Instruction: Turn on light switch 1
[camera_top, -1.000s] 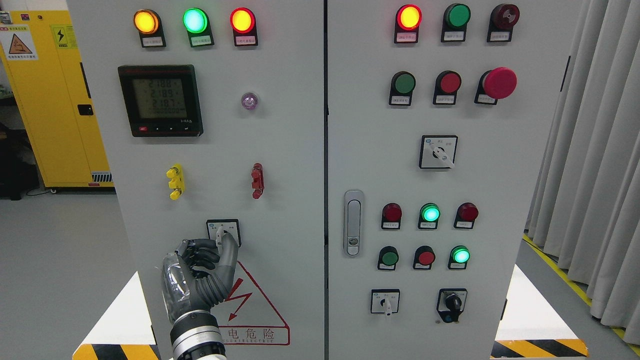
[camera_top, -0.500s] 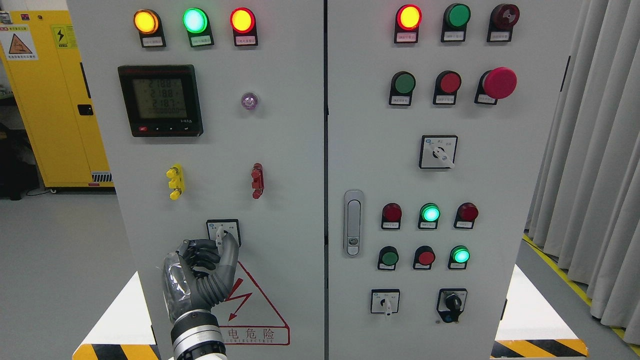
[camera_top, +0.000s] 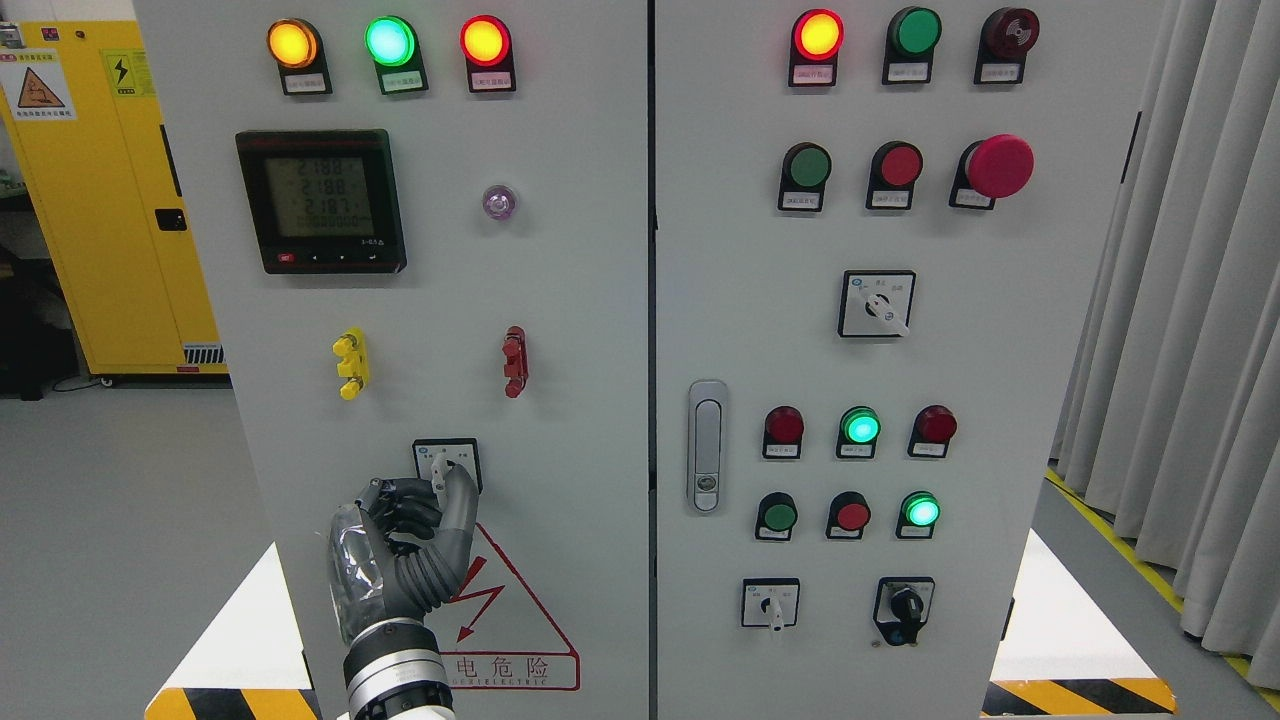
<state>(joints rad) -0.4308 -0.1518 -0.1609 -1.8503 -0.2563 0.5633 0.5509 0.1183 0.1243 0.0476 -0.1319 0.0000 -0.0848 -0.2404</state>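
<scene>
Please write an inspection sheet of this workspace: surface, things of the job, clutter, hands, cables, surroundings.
Surface: grey cabinet door, upright, with meter, lamps and a red warning triangle.
Job's things: rotary switch low on the left door, its white handle partly hidden by fingers.
Clutter: nothing seen.
Hands: left hand at the switch, fingers curled on its handle; right hand not in view.
Cables: nothing seen.
Surroundings: yellow cabinet behind at left, grey curtain at right, striped floor markings.
</scene>
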